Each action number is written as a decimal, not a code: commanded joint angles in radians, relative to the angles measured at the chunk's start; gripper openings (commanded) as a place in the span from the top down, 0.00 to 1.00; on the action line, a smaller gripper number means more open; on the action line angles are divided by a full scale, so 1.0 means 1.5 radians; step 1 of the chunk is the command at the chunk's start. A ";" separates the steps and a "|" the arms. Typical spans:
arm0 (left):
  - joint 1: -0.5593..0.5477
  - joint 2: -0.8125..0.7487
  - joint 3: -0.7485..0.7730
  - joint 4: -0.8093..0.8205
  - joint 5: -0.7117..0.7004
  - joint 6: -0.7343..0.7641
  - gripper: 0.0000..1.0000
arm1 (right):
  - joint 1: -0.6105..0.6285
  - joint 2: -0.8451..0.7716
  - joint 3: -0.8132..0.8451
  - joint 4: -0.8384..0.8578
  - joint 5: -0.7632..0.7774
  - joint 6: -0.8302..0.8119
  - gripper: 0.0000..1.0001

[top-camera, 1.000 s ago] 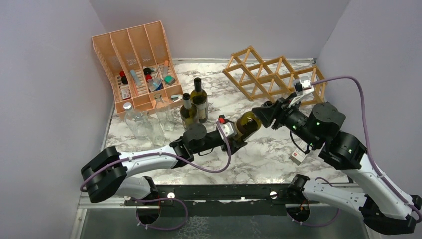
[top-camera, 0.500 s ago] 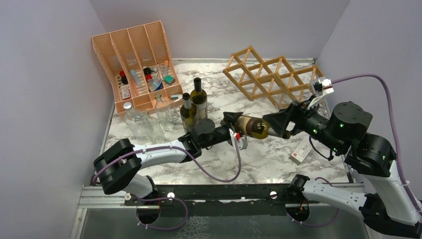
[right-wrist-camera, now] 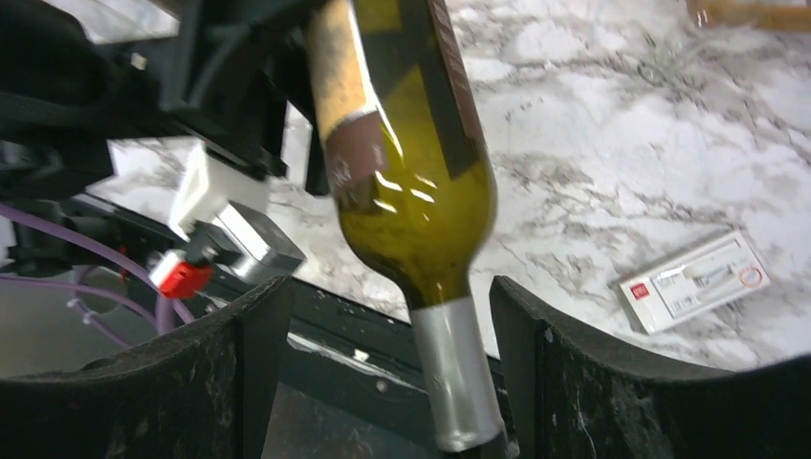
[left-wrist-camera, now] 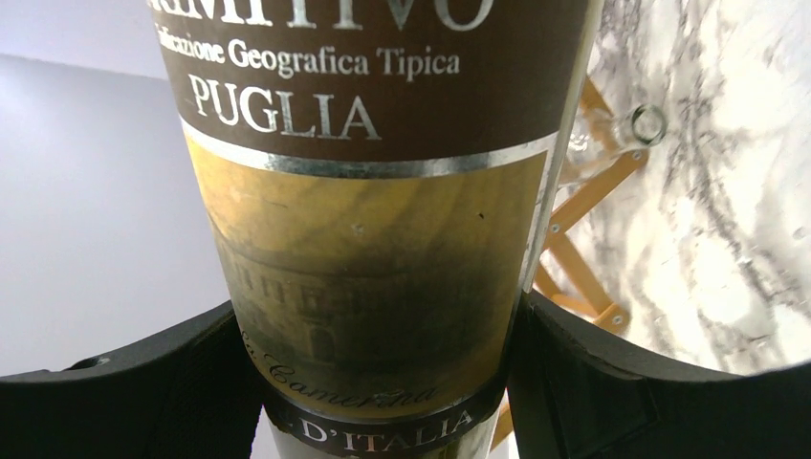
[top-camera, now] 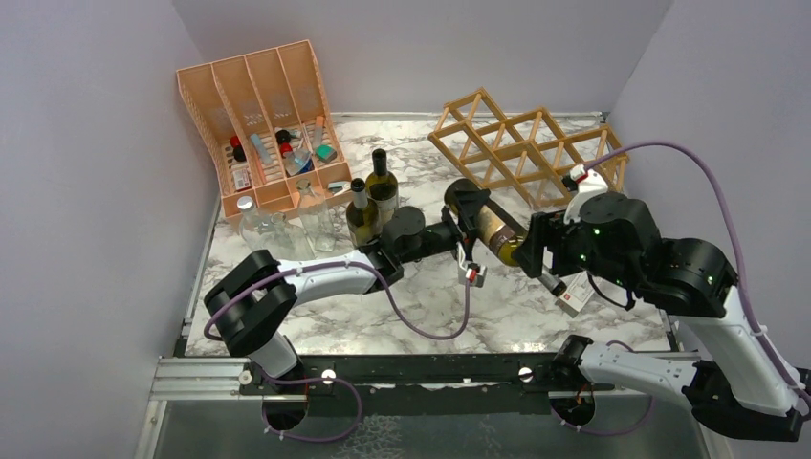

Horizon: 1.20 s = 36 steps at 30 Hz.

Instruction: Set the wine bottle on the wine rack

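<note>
The wine bottle is dark green with a brown label and a silver-capped neck. It is held off the table, slanting, its base toward the wine rack and its neck toward the near right. My left gripper is shut on the bottle's body near the base. In the left wrist view the label fills the space between both fingers, around the left gripper. My right gripper is open around the neck. In the right wrist view the bottle hangs between the wide-apart fingers of the right gripper, without touching them.
An orange-pink slotted organiser with small items stands at the back left. Two upright wine bottles and clear glass bottles stand in front of it. A white card lies on the marble table under the right arm.
My left arm has carried the bottle right and back toward the rack, and turned its neck to the near right. My right gripper has swung round to the neck.
</note>
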 commanded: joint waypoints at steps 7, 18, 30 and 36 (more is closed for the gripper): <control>0.073 -0.013 0.027 0.109 0.126 0.106 1.00 | 0.003 0.010 -0.105 -0.009 -0.065 0.009 0.27; 0.074 -0.056 -0.023 0.107 0.175 0.141 1.00 | 0.003 0.035 -0.188 0.113 -0.071 0.008 0.44; 0.074 -0.065 -0.019 0.106 0.165 0.120 1.00 | 0.003 0.016 -0.258 0.157 -0.100 0.019 0.48; 0.074 -0.055 -0.010 0.106 0.172 0.087 1.00 | 0.003 0.000 -0.285 0.174 -0.120 -0.001 0.49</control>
